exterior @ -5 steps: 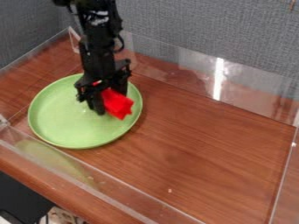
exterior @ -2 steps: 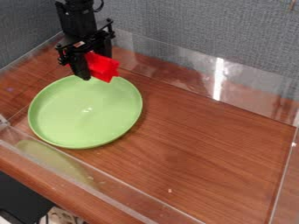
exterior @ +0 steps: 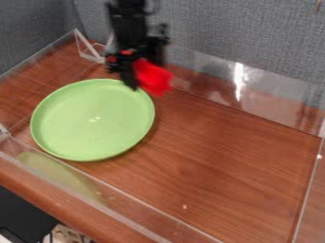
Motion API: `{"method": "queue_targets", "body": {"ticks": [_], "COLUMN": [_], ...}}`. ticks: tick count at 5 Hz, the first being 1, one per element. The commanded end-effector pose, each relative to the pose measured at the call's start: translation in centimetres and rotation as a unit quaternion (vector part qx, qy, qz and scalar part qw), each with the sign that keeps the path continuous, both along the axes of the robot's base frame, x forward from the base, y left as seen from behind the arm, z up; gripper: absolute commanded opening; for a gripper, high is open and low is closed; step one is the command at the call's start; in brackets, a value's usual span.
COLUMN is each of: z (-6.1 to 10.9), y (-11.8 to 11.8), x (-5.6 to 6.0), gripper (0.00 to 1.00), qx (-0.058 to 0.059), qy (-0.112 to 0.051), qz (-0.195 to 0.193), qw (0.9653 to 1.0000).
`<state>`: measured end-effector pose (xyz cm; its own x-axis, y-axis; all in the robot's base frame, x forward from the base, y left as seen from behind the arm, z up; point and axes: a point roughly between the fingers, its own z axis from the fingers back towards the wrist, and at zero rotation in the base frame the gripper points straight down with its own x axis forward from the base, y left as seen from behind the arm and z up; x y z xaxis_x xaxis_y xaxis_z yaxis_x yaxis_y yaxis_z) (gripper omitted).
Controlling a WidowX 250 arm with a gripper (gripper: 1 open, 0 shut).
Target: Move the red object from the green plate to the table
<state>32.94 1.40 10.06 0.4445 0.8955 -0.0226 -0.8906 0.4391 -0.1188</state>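
Observation:
The red object (exterior: 152,76), a bright red block, hangs in the air past the far right rim of the green plate (exterior: 91,119). My gripper (exterior: 137,72) is shut on the block, its dark fingers coming down from above at the back of the scene. The round lime-green plate lies bare on the left part of the table (exterior: 229,161), a glossy reddish-brown wood surface. The fingertips are partly blurred and hidden behind the block.
Clear acrylic walls (exterior: 241,81) edge the table at the back, left and front. A grey fabric backdrop stands behind. A clear triangular brace (exterior: 86,46) lies at the back left corner.
My gripper lifted the red block off the plate, first up and to the back left, then swung right, past the plate's far right rim. The plate is now bare.

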Motion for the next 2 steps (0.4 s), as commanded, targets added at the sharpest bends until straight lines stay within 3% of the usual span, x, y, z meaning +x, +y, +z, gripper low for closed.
{"method": "queue_targets", "body": {"ticks": [1, 2], "z": [0.5, -0.1], "y": [-3.0, -5.6], "x": [-0.1, 0.2], "gripper": [0.0, 0.0], "qx": [0.01, 0.009], "qy": [-0.027, -0.027], "qz": [-0.069, -0.156], "qw": [0.9972, 0.9873]}}
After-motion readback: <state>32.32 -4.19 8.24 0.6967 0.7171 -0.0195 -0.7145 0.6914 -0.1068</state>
